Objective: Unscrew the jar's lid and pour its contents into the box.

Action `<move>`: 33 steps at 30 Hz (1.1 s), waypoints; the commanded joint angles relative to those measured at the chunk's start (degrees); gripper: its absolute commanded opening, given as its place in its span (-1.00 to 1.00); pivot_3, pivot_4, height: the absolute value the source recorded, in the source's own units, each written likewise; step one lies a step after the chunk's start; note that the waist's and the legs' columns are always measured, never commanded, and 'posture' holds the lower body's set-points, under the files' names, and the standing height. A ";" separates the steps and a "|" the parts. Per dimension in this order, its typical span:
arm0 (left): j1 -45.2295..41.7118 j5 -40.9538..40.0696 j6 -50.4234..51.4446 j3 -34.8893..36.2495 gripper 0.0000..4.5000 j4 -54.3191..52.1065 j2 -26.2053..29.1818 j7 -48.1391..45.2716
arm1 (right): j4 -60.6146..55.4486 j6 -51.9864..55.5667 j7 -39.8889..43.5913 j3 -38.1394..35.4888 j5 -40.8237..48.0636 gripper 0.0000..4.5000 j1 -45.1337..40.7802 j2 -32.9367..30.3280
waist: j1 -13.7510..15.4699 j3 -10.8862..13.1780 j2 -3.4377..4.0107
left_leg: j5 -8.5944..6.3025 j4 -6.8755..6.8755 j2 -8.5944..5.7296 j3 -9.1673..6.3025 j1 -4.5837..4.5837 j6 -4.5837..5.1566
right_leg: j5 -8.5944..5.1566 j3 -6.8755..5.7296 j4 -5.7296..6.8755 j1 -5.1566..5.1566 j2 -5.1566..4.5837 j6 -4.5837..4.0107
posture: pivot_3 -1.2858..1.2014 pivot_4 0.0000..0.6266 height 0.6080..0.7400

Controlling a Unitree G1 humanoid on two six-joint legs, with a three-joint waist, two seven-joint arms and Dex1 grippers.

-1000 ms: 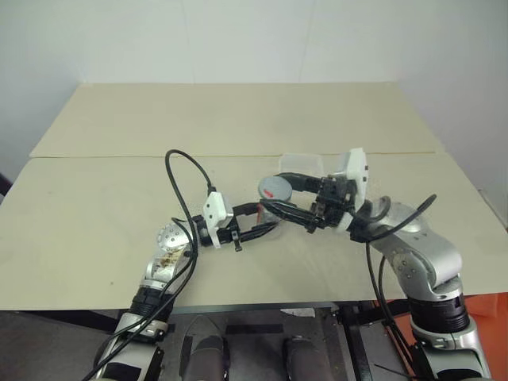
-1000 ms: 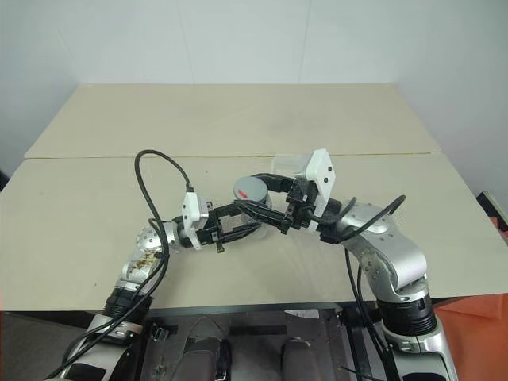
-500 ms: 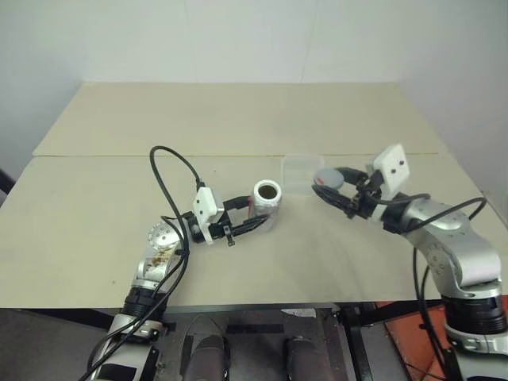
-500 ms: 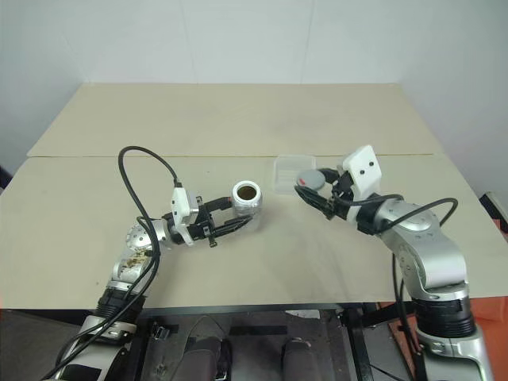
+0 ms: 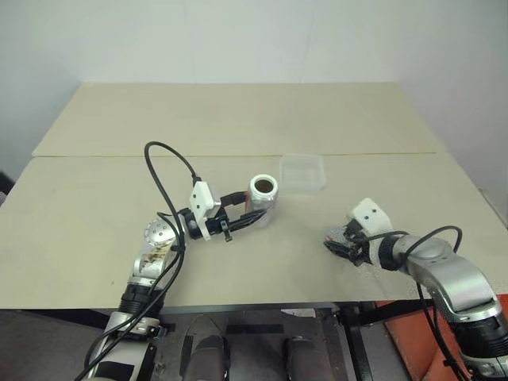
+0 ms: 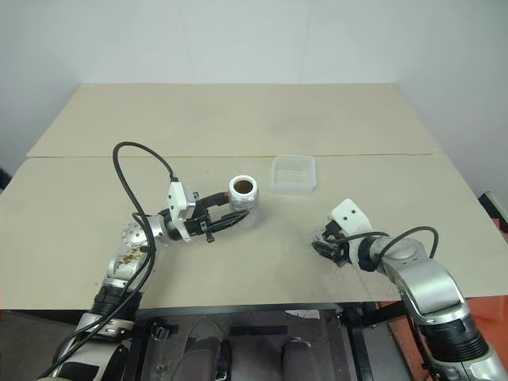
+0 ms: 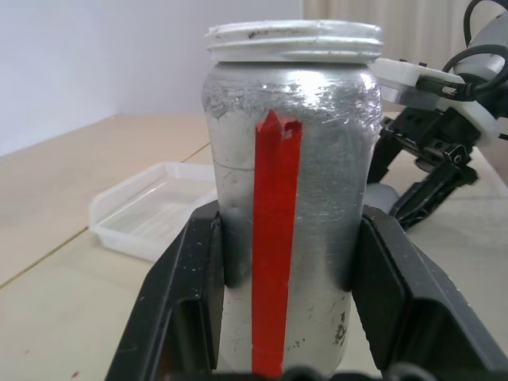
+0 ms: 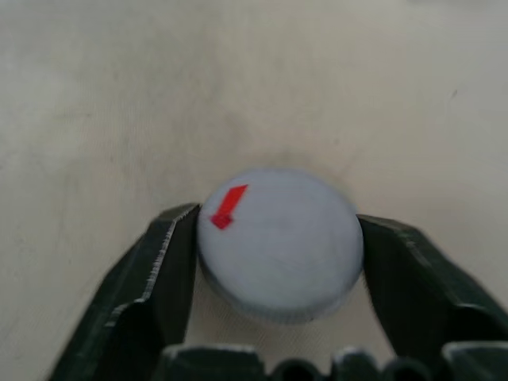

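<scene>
Gripping the open silver jar [image 7: 290,206] with its red stripe, the left gripper [image 5: 252,217] held it near the clear plastic box [image 5: 302,172]. The right gripper [image 8: 278,262] bracketed the round grey lid [image 8: 279,242]; whether its fingers pressed it, I couldn't tell.

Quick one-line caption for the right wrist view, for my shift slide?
Right gripper low over the table, its jaws on either side of the unscrewed grey lid with its red patch.

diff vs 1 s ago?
The right claw took the lid off the jar, swung it right and down to the table; its fingers flank the lid, grip unclear. The left claw stays shut on the jar, now open-topped. The box is unmoved.
</scene>
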 commanded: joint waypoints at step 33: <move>-60.13 77.41 -15.93 -49.49 -0.15 67.76 -9.28 72.06 | -17.83 2.82 -21.53 -12.19 -3.21 0.99 0.40 18.62 | 1.32 0.01 -0.03 | 0.08 -0.16 -0.24 0.12 -1.25 0.00 | 0.07 -0.26 -0.39 -0.99 -0.08 0.13 | 0.03 -0.52 1.00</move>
